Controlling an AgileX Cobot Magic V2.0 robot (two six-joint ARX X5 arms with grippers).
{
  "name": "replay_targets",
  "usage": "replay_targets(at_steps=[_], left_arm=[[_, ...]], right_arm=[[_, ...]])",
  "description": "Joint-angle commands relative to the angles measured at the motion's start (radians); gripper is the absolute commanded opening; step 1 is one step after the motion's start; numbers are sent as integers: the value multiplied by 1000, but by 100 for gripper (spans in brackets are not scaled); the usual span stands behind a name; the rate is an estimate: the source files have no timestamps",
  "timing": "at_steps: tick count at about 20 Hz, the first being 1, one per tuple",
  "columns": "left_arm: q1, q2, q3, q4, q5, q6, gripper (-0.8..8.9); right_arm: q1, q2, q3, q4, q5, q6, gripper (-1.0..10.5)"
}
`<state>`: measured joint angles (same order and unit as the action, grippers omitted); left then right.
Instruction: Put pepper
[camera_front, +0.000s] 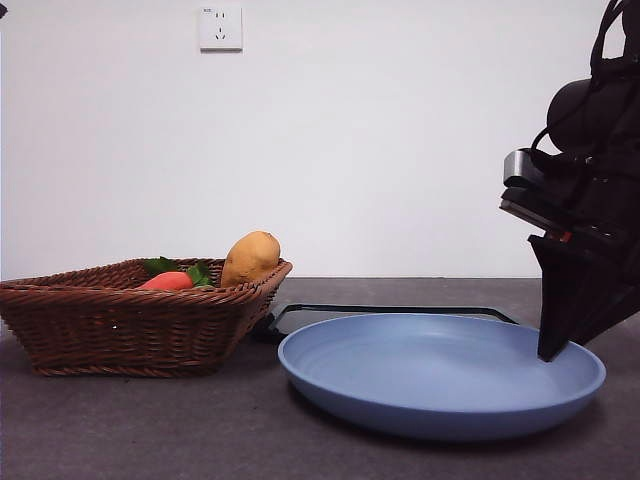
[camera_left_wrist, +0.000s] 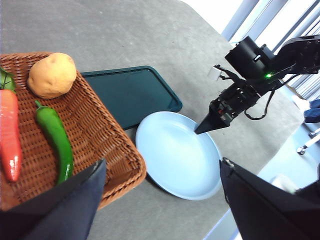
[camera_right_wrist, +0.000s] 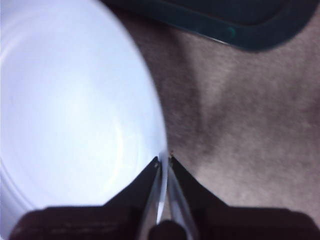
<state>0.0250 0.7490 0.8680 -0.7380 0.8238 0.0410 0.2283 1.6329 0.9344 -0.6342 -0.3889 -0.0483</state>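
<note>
Pinching the plate (camera_right_wrist: 75, 115) rim, our right gripper (camera_right_wrist: 164, 161) holds it; left gripper (camera_left_wrist: 162, 180) (jaws spread) hovers off to the side of the basket with the pepper (camera_left_wrist: 56, 137).

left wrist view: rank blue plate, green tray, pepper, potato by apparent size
1. blue plate and green tray: look close in area; the basket covers part of the tray, so no ranking between them.
2. pepper: long and thin.
3. potato: shorter but rounder; its area may rival the pepper's.
</note>
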Motion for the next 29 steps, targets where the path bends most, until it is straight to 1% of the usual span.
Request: replay_targets(at_steps=[1, 5, 7, 9, 12, 14, 16, 19, 22, 29], left_arm=[[-22, 7, 17, 11, -61, -15, 398], [-108, 78, 24, 13, -179, -15, 398], [-177, 150, 40, 37, -264, -15, 398], [-254, 243, 71, 80, -384, -16, 398], [-362, 434, 154, 124, -583, -27, 397], [-407, 567, 224, 124, -682, -26, 397], [-437, 696, 294, 125, -748, -24, 397], [-451, 857, 382, 133, -794, -18, 397], [-451, 978, 436, 155, -811, -18, 397], [-449, 1107, 445, 236, -819, -19, 397]], right_arm=[[5, 5, 15, -3, -3, 6, 5], [5, -105, 17, -15, -4, 26, 5], [2, -188, 19, -37, -2, 33, 5], [1, -267, 19, -66, -2, 40, 5], [1, -370, 19, -92, -2, 59, 5], [1, -422, 19, -103, -1, 69, 5], [1, -464, 19, -108, 2, 83, 5], [1, -514, 19, -108, 2, 102, 5], [1, -547, 19, -108, 2, 105, 5], [1, -566, 19, -108, 2, 108, 5]])
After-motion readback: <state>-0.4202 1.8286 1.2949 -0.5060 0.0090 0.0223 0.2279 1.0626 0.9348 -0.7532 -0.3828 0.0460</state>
